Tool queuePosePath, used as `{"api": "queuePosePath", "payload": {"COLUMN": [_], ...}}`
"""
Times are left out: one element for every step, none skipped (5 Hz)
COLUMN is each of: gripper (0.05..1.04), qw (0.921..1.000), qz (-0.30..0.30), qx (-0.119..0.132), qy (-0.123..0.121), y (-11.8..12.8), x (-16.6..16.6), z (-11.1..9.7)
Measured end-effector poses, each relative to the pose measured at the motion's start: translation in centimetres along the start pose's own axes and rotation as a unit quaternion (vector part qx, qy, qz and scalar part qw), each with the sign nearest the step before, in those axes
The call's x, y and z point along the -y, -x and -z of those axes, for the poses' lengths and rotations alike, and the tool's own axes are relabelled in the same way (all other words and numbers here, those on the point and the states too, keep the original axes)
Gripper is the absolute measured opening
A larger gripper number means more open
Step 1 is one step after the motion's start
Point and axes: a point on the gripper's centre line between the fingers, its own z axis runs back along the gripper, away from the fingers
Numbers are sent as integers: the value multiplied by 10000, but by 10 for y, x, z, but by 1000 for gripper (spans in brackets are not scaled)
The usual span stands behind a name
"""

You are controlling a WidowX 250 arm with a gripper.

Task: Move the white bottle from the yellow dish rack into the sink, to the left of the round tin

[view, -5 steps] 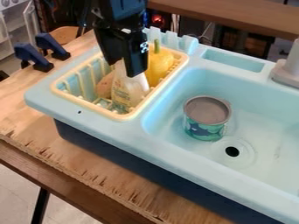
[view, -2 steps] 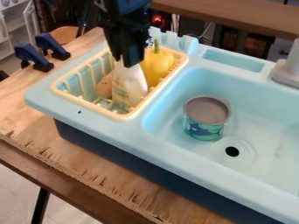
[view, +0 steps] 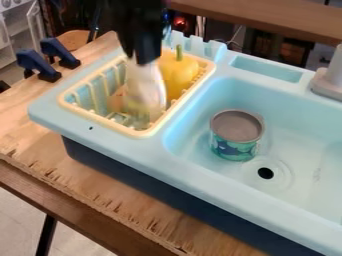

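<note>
The black gripper (view: 139,56) hangs over the rear part of the yellow dish rack, shut on the top of a white bottle (view: 145,87). The bottle is upright and blurred, its lower end still within the rack (view: 105,121). Close on its right is a yellow pepper-shaped toy (view: 178,75) with a green stem, inside the rack. A brownish-orange item (view: 117,100) lies to the bottle's left, partly hidden behind it.
An open tin (view: 237,134) with a teal patterned label stands in the light blue sink (view: 294,145), near the drain hole. A grey faucet base (view: 327,82) rises at the right edge. Two dark blue clamps (view: 37,64) grip the wooden table at the upper left.
The gripper has risen slightly, and the bottle has come up with it, now blurred by motion. The pepper and the tin have stayed where they were.
</note>
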Motion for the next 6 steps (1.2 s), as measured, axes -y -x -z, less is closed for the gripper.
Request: {"api": "queuePosePath", "payload": {"gripper": [387, 387, 387, 387, 387, 387], "qw": [9993, 9951, 9906, 9888, 9852, 9774], "qz": [146, 508, 904, 1124, 1453, 1887], "qx": [338, 809, 937, 692, 220, 100], "qy": [13, 247, 428, 699, 887, 943], "y": [5, 5, 10, -5, -19, -23], "x": [22, 59, 88, 106, 117, 123], "z": [-35, -79, -102, -80, -36, -4]}}
